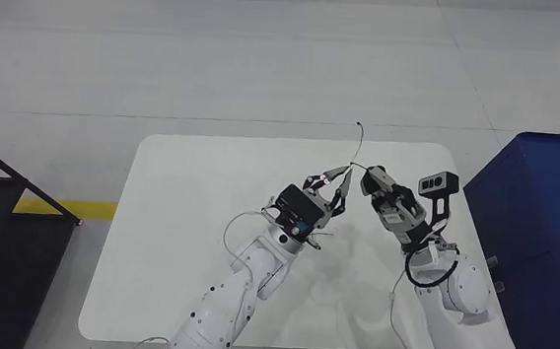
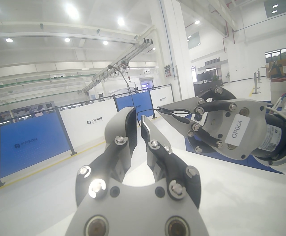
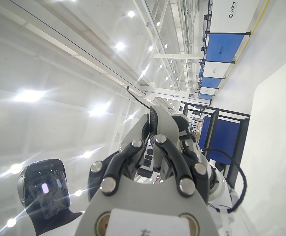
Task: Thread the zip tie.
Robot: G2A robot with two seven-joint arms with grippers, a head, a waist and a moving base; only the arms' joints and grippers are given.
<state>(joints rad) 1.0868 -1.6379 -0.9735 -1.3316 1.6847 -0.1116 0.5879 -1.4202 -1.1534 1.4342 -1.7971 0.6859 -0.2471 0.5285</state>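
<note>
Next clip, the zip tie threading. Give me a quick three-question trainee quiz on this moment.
1. True or false: the zip tie sticks out past the tips of the right gripper.
2. Fill in: the left gripper has its jaws narrowly ____.
3. Which one is shut on the zip tie? A) left gripper B) right gripper C) neither
Key: 1 true; 2 open; 3 B.

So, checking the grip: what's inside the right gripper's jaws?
The zip tie, its strand sticking out past the shut jaws of the right gripper. The clamped part is hidden inside.
</note>
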